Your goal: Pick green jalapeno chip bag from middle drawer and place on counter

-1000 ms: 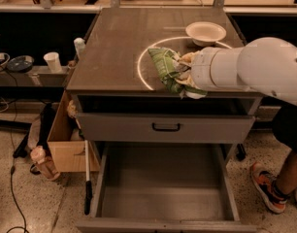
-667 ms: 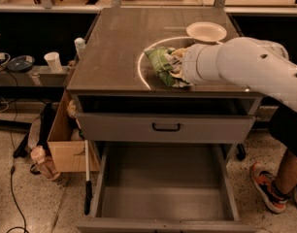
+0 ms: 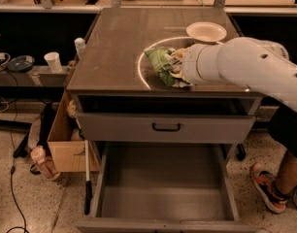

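One gripper [image 3: 180,68], at the end of the thick white arm [image 3: 245,64], is pressing against the right side of the green jalapeno chip bag [image 3: 160,65] over the counter [image 3: 114,42]. Its tip is lying buried in crumpled foil, so I cannot tell how wide it is standing or whether it is gripping the bag. The bag is lying in the left half of the thin white circle line [image 3: 140,71], seemingly touching the tabletop, near the front edge but not over it. Just behind the arm's wrist, a white bowl [image 3: 206,31] is sitting at the rear of the circle, apart from the bag. Left of the bag, open tabletop is running out to the left and back edges. Below the front edge, a shut drawer front with a black loop handle [image 3: 166,127] is facing the camera. Under it the middle drawer [image 3: 163,193] is standing pulled well out, its flat floor showing between tall side walls. A cardboard box [image 3: 66,144] is crowding the floor just left of the cabinet, and a person's shoe [image 3: 265,186] is standing near the drawer's right wall.
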You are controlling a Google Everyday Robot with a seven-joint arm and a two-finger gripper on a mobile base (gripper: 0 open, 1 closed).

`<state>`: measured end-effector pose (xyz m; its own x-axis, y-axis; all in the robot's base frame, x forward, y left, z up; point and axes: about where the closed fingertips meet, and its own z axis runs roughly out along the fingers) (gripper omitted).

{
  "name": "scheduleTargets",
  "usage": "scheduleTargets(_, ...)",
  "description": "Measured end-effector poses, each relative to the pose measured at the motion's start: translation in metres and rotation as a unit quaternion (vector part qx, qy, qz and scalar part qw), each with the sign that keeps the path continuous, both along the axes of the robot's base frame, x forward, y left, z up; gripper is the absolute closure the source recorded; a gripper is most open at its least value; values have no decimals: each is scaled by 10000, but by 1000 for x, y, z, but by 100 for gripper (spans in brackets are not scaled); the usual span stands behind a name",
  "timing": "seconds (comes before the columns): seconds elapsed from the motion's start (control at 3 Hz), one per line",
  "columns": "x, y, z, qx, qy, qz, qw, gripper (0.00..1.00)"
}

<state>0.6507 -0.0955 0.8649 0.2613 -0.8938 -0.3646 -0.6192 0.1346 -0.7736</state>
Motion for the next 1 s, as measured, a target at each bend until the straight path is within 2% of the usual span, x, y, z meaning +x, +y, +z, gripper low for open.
scheduleTargets(0.33,0,0,0,0,0,0,10000,50)
scheduleTargets(0.67,10,1,39,-174,-196,78,9996,20)
scheduleTargets(1.0,12,3,88,-258,-613,214,9976,0)
